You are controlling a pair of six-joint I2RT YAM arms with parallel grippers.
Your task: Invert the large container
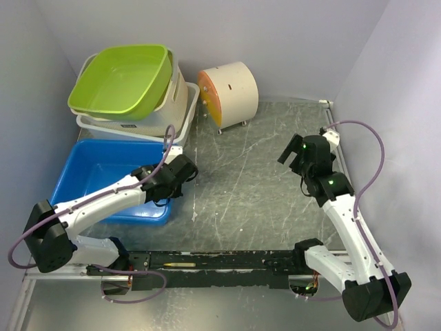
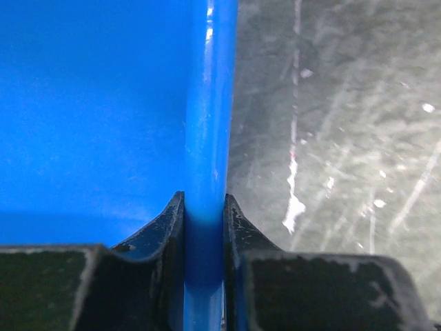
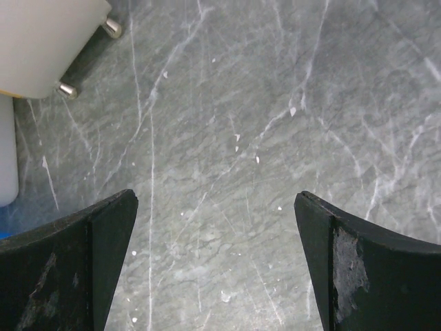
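On the left side of the grey marbled table [image 1: 255, 179], flat on its base and open side up: the large blue container [image 1: 103, 172]. Clamped on its right-hand rim [image 1: 170, 207] by the left gripper [image 1: 171, 185], one finger inside the tub and the other outside, over the tabletop. From the left wrist, that same rim [image 2: 207, 124] running straight up the middle between two black fingers [image 2: 165, 227], both pressed against it with no gap showing; smooth blue inner wall to the left, scratched marble to the right. Reached from the near left edge of the table, with a purple cable [image 1: 165, 138] looped above the arm. Behind the blue container, against the back wall: a stack of white tubs [image 1: 180, 103] with a lime green basin [image 1: 124, 79] nested on top. Just to the right of that stack: a cream cylinder [image 1: 231, 86] lying on its side on small metal feet, orange face toward the stack. Over the right side of the table, well apart from every tub: the right gripper [image 1: 296, 155], spread wide and holding nothing. From the right wrist, only bare marble between the parted black jaws, plus a corner of the cream cylinder [image 3: 48, 41] and two of its feet [image 3: 110, 27] at the upper left
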